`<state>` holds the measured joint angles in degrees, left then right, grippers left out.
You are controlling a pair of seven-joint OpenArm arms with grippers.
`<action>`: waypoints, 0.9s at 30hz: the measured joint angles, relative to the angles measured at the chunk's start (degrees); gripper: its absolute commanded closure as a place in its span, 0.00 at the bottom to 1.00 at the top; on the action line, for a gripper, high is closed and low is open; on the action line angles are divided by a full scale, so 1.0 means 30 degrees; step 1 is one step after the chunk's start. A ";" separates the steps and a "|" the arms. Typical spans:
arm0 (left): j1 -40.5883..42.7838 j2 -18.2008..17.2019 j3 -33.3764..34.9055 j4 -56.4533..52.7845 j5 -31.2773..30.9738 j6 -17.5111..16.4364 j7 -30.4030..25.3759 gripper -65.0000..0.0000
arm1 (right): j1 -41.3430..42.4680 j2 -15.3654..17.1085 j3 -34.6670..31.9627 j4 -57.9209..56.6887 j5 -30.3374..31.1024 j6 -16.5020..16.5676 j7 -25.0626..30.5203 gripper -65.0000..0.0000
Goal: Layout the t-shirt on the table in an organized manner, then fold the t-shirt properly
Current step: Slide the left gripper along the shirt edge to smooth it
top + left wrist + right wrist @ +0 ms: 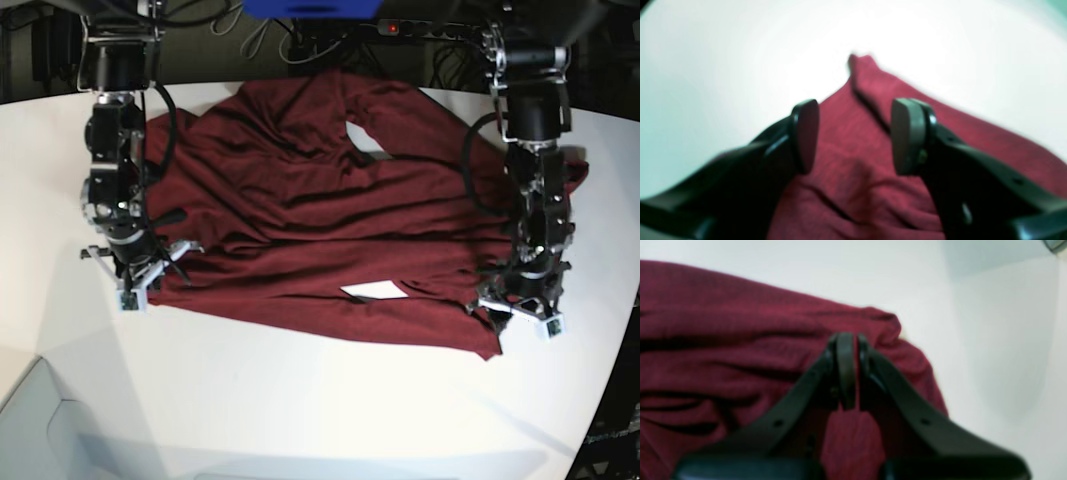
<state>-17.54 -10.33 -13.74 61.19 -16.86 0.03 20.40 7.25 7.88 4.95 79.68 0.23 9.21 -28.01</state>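
Observation:
The dark maroon t-shirt (300, 200) lies spread and wrinkled across the white table (300, 400), with its lower hem toward the front. In the base view, my right gripper (140, 278) is at the shirt's left edge. In the right wrist view this gripper (846, 343) is shut and empty above the t-shirt (740, 340). My left gripper (520, 312) is over the shirt's front right corner. In the left wrist view it (855, 136) is open, its jaws apart just above the t-shirt (846, 173), holding nothing.
A small white patch (372, 290) shows on the shirt near the front hem. Dark cables and equipment (300, 20) line the back. The table's curved edge (610, 390) runs at the right. A greyer panel (40, 420) sits at the front left.

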 measured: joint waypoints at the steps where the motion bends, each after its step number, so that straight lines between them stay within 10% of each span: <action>1: -0.0561 0.0044 -0.0007 -0.0954 -0.0044 0.0044 0.0073 0.48 | -0.0051 -0.0007 -0.0015 -0.0029 0.0007 0.0000 -0.0080 0.99; 27: -0.2659 0.0801 0.2863 -0.6397 -0.0131 0.0058 -0.3803 0.48 | -0.0845 0.0022 0.0066 0.0044 0.0000 -0.0007 0.0058 0.99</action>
<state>-25.52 -7.92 -5.15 42.00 -17.26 0.21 8.99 4.71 7.94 5.15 79.81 0.23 9.19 -27.83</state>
